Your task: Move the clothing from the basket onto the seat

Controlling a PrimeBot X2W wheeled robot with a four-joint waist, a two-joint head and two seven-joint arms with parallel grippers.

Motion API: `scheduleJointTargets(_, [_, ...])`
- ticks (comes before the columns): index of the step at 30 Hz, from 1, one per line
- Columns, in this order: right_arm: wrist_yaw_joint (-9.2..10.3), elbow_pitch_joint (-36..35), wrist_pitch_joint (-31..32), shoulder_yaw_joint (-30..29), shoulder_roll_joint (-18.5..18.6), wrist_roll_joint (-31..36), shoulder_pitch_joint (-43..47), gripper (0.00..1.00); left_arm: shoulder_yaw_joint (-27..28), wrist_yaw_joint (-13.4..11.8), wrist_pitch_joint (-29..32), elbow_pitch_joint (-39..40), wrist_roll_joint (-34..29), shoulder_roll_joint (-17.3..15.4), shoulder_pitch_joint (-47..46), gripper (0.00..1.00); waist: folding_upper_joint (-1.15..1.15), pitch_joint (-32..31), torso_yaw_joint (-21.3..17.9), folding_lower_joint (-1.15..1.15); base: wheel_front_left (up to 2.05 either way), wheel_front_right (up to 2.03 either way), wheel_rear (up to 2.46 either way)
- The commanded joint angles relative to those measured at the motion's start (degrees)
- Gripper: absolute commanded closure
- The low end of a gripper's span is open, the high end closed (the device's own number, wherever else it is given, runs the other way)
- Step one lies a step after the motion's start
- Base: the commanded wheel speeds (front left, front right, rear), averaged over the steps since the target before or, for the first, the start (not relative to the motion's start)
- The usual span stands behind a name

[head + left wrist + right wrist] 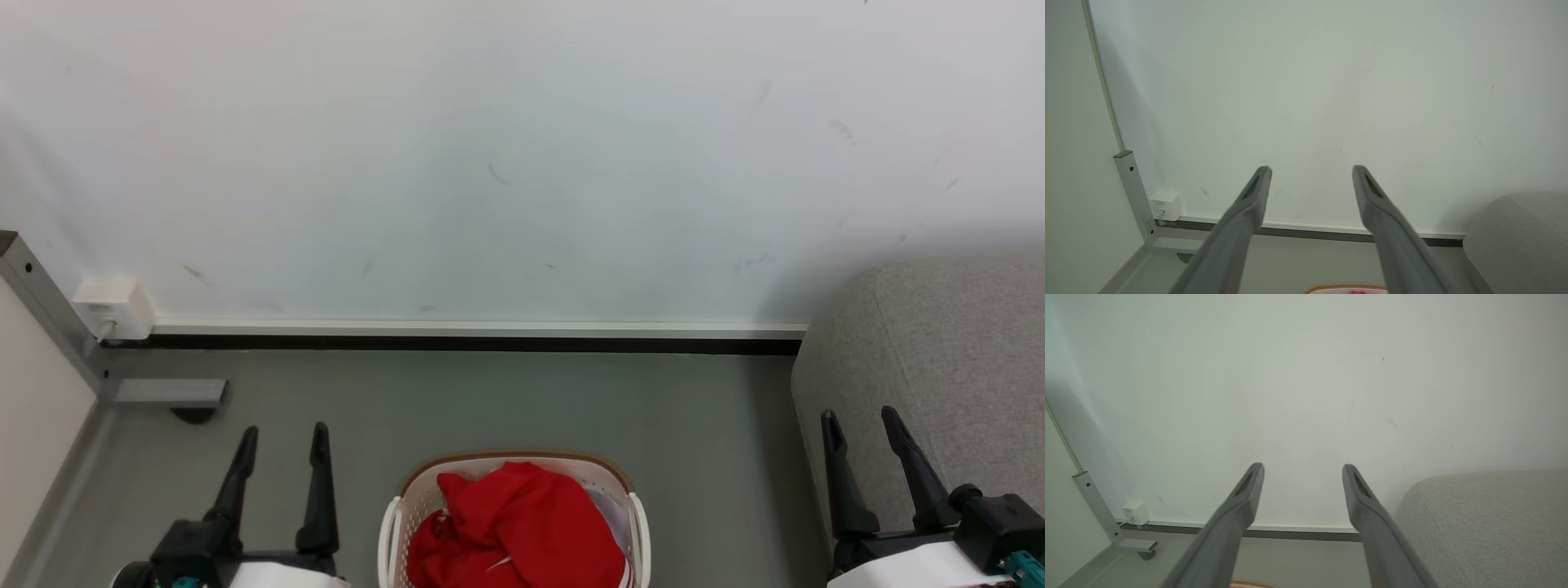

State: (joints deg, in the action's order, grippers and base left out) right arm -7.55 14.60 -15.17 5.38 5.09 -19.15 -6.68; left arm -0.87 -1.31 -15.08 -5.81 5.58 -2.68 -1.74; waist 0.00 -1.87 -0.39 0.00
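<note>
A smooth grey-green floor (522, 400) meets a pale, lightly scuffed wall (522, 163).

Nearest in the head view, at the middle of the bottom edge, stands the oval cream-white plastic laundry basket (393, 523) with perforated walls, a brown rim and white side handles. The bright red clothing (522, 523) lies heaped inside it, rising about to the rim. A little white fabric (614, 508) shows at the right side of the heap.

The left claw (284, 429) sits to the basket's left and the right claw (859, 413) well to its right. Both point up and away over the floor, apart from the basket. Each claw is spread wide and holds nothing. The wrist views show the long dark fingers (1241, 220) well parted, with bare wall between them.

Just beside the right claw, and beyond it, is the large grey woven-fabric sofa (939, 359) with rounded edges. None of the clothing lies on the part of it in view.

Farther off, a white skirting strip (482, 329) with a dark line under it runs along the foot of the wall. At the far left a small white box (114, 306) sits on the wall next to a slanting grey metal post (45, 298).
</note>
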Motion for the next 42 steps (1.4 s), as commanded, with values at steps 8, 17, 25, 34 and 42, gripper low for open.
scheduleJointTargets(8, [0.12,-0.15,0.02,-0.08,-0.25,-0.29,0.41,0.00,0.14,-0.01,-0.14,-0.23,-0.29,-0.38,0.46,0.00,0.00,0.02,-0.05,0.00,0.00,0.00,0.00])
scheduleJointTargets(17, [0.12,0.27,0.02,0.02,-0.23,-0.40,-0.06,0.00,0.30,0.14,-0.14,-0.37,0.04,-0.38,0.23,0.00,0.00,0.16,-0.14,0.00,0.00,0.00,0.00])
scheduleJointTargets(25, [0.12,0.26,0.03,0.02,-0.34,-0.50,-0.17,0.00,0.43,0.21,-0.14,-0.44,0.33,-0.38,0.16,0.00,0.00,0.18,-0.27,0.00,0.00,0.00,0.00])
scheduleJointTargets(34, [0.12,0.32,0.03,-0.04,-0.43,-0.72,-0.27,0.00,0.23,-0.05,-0.14,-0.39,0.73,-0.38,0.10,0.00,0.00,0.18,-0.34,0.00,0.00,0.00,0.00])
scheduleJointTargets(42, [0.12,0.25,0.03,0.14,-0.53,-0.80,-0.41,0.00,0.13,-0.12,-0.13,-0.35,0.80,-0.38,0.03,0.00,0.00,0.24,-0.39,0.00,0.00,0.00,0.00])
